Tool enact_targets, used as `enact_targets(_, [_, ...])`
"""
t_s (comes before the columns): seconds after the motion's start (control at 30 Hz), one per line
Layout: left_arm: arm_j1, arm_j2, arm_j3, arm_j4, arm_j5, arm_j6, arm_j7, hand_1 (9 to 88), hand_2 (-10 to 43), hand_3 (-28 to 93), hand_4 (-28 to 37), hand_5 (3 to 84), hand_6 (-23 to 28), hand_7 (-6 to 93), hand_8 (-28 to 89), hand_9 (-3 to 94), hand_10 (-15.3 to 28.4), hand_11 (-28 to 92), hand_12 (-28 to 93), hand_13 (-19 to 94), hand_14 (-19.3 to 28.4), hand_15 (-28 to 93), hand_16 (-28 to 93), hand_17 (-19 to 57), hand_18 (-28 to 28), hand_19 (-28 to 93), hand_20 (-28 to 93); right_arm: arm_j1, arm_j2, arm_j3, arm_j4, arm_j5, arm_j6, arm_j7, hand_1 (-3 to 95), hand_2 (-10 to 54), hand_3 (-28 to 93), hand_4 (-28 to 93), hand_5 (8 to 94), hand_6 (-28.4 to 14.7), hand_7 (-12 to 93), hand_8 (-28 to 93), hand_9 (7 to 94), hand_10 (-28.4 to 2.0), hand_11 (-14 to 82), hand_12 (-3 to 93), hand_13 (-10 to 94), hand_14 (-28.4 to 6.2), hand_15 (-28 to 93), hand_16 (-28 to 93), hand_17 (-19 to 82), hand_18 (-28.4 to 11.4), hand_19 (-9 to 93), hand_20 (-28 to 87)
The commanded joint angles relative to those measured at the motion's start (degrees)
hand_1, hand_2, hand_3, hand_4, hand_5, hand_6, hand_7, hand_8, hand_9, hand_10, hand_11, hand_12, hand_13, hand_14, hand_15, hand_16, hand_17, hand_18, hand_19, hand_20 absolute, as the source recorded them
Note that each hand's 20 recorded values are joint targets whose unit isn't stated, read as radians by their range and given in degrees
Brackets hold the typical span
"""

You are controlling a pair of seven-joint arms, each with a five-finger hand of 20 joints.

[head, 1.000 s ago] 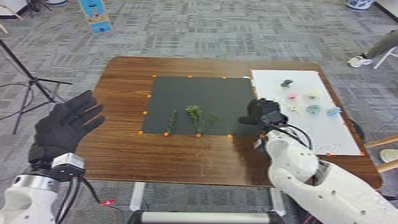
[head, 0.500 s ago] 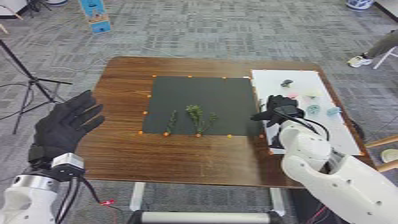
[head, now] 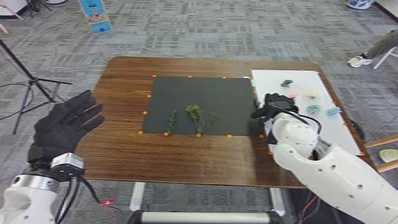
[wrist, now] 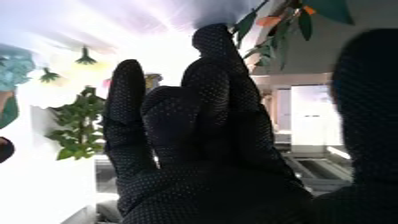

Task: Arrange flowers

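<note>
Grey carpet tiles (head: 178, 40) around a brown wooden table (head: 178, 162); dark mat (head: 235, 92) in the middle, smooth and matt, white board (head: 340, 137) to its right with the loose blooms on it; key relation: right hand (head: 275, 106) sits over the board's mat-side edge, pink flower (head: 292, 95) just beyond it and slightly right, teal flower (head: 313, 109) and blue flower (head: 333, 111) farther right, dark flower (head: 286, 83) farther out; right arm is clearly the nearer one, left hand (head: 60, 127) is well apart over the carpet by the table's left side, fingers straight and a bit fanned. Right wrist view: fingers (wrist: 204, 95) of the right hand partly curled, loosely together with slim gaps, thumb (wrist: 346, 110) well apart, nothing seen pinched; ribbed, dotted black knit on the glove. Leafy sprig (wrist: 80, 125) lies on the side away from the thumb, long axis roughly along the fingers, small oval leaves; frilly pale-teal bloom (wrist: 11, 70) past it; the washed-out heads with pointed green calyxes (wrist: 86, 57) look pale yellow, probably, hard to be sure against the bright board. Arranging looks partly done: green sprigs (head: 195, 117) already on the mat's near part, thin, feathery, long axes mostly running near to far; next move likely a pick off the board, then across to the mat; fingers need to close across a stem, not along it; risk is crushing soft petals or dragging a neighbour.
</note>
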Motion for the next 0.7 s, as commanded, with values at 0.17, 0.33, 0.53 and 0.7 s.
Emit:
enact_targets(0.17, [0.5,-0.40,-0.10,-0.33,-0.26,-0.19,-0.30,23.5,-9.0,72,-28.3,35.2,3.9,21.0,-10,28.2,11.4,23,18,24,13.0,31,2,-8.8,20.8,44,13,-2.1,-3.0,-5.8,0.3,1.7,-5.4,-5.6,42.4,-9.5,70,-28,69.0,1.0,50,23,69.8,-12.5,62.6,55.9,67,-12.1,82,45,27,-20.1,75,37])
enact_targets(0.33, [0.3,-0.33,0.02,-0.21,-0.47,-0.12,-0.35,23.6,-8.8,72,-28.3,35.2,3.9,21.2,-10,28.2,11.4,23,18,24,13.0,31,2,-8.8,20.8,44,13,-2.8,-3.3,-6.9,-0.3,1.3,-2.5,-8.6,46.5,-9.5,74,-28,69.8,2.2,56,25,73.3,-11.4,64.8,57.6,69,-11.7,85,47,29,-19.5,76,38])
enact_targets(0.53, [0.1,-0.24,0.08,-0.12,-0.37,-0.18,-0.45,23.5,-8.5,72,-28.3,35.2,3.8,21.1,-10,28.2,11.5,23,18,24,13.1,31,2,-8.8,20.8,44,13,-4.2,-4.1,-5.1,-1.6,2.6,-0.8,-9.1,44.9,-9.5,78,-22,70.8,1.2,58,26,75.3,-11.3,66.6,58.7,71,-12.0,87,47,30,-19.7,78,39])
enact_targets(0.7, [0.2,-0.28,0.13,-0.14,-0.48,-0.15,-0.53,23.5,-8.5,72,-28.3,35.3,3.9,21.0,-10,28.2,11.5,23,18,24,13.1,31,2,-8.8,20.8,44,13,-4.5,-4.5,-4.0,-2.3,4.4,-0.2,-8.9,43.7,-9.5,79,-19,72.2,1.1,58,26,76.0,-11.3,66.8,58.8,72,-11.7,87,47,31,-20.1,79,39])
